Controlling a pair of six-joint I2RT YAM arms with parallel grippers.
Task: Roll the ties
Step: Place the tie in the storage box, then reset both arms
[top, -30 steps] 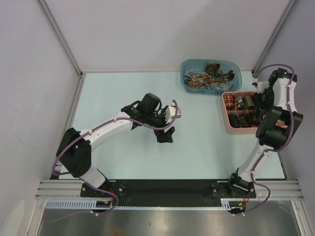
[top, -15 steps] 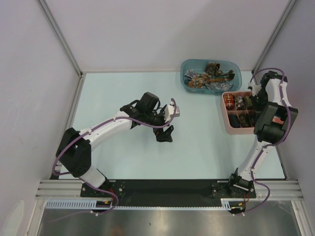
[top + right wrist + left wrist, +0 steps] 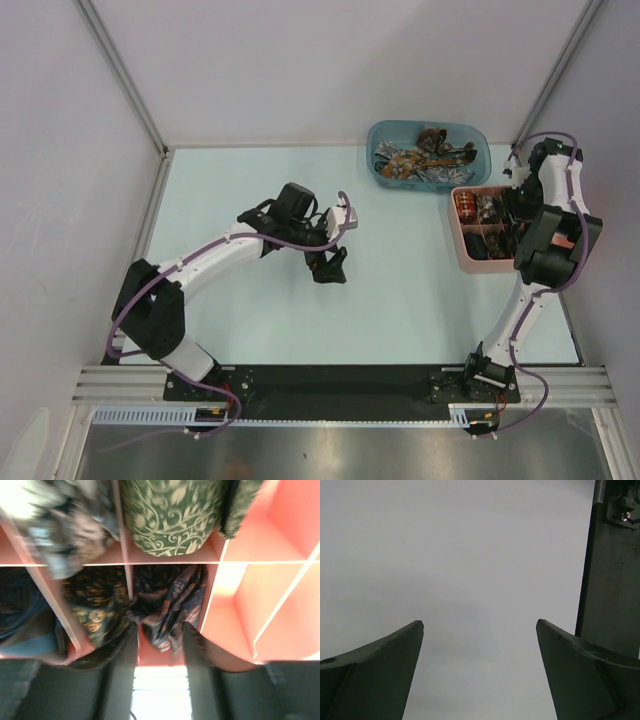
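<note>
**Right arm folded over the pink plastic compartment tray (image 3: 462,262), left arm stretched low over the table.**
The right gripper (image 3: 160,630) points down into the tray, its jaws parted on either side of a rolled dark navy patterned tie (image 3: 167,600) lying in a near-edge compartment. A green scroll-patterned roll (image 3: 172,515) fills the compartment beyond it, and bare pink floor shows beside it. Well left of the tray, the left gripper (image 3: 480,625) is spread wide over the pale table (image 3: 400,290). Loose ties (image 3: 420,158) lie in the blue plastic tub (image 3: 480,135) just behind the tray.
</note>
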